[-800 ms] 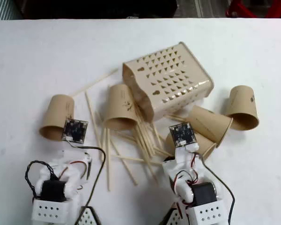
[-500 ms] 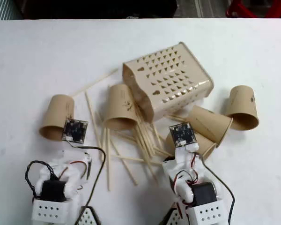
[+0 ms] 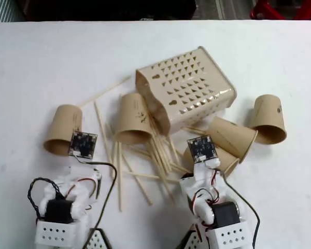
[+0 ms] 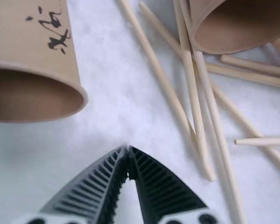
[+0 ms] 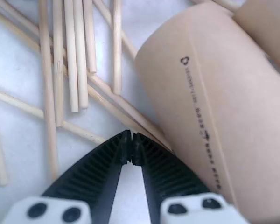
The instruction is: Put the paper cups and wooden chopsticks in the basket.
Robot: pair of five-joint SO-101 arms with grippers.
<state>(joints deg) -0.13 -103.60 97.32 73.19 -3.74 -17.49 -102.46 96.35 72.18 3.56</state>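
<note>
Several paper cups lie on their sides on the white table: one at the left (image 3: 62,129), one in the middle (image 3: 133,119), two by the right arm (image 3: 232,136) and one at the far right (image 3: 268,119). Wooden chopsticks (image 3: 154,155) lie scattered between the arms. The perforated beige basket (image 3: 185,89) lies tipped over behind them. My left gripper (image 4: 128,154) is shut and empty, just short of the left cup (image 4: 30,60). Right beside a cup's wall (image 5: 214,107), my right gripper (image 5: 130,138) is shut and empty over chopsticks (image 5: 67,60).
Both arm bases and their cables stand at the table's front edge (image 3: 57,218). Dark furniture and a red object lie beyond the far edge. Bare table stretches at the far left and far right.
</note>
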